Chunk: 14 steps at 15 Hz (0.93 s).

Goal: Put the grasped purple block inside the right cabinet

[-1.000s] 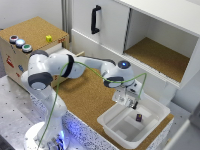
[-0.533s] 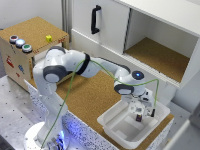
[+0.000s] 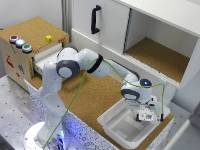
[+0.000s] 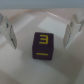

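- Fingers of the gripper (image 4: pixel 42 31) stood wide apart, one on either side of the purple block (image 4: pixel 42 45), neither touching it.
- Block lay on the floor of the white tray (image 3: pixel 111 122), its yellow-marked face up.
- Risk, as I judged it: an off-centre closure could nudge or tip the cube.
- Right cabinet (image 3: pixel 159 57) stood well apart, its rim no likely snag.
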{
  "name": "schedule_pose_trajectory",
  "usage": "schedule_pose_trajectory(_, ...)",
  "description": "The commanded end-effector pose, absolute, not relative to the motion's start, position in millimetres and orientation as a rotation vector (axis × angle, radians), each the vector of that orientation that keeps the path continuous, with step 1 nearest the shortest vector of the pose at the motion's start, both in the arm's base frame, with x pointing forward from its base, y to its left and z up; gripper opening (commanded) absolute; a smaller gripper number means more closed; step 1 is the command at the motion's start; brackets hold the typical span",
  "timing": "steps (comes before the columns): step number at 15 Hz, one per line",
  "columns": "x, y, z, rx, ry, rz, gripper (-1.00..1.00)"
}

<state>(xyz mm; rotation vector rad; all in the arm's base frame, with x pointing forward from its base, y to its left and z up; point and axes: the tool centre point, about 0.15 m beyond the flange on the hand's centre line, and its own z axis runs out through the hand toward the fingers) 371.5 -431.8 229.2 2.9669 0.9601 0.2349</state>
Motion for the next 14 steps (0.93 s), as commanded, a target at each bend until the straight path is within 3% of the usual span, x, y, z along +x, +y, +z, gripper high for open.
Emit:
schedule_pose_trajectory(1,385.6,-437.1,196.4,3.019,1.006,0.236,-1.0)
schedule_pose_trajectory(14,388.3,-416.3,208.9,2.971,0.754,0.317,-1.0)
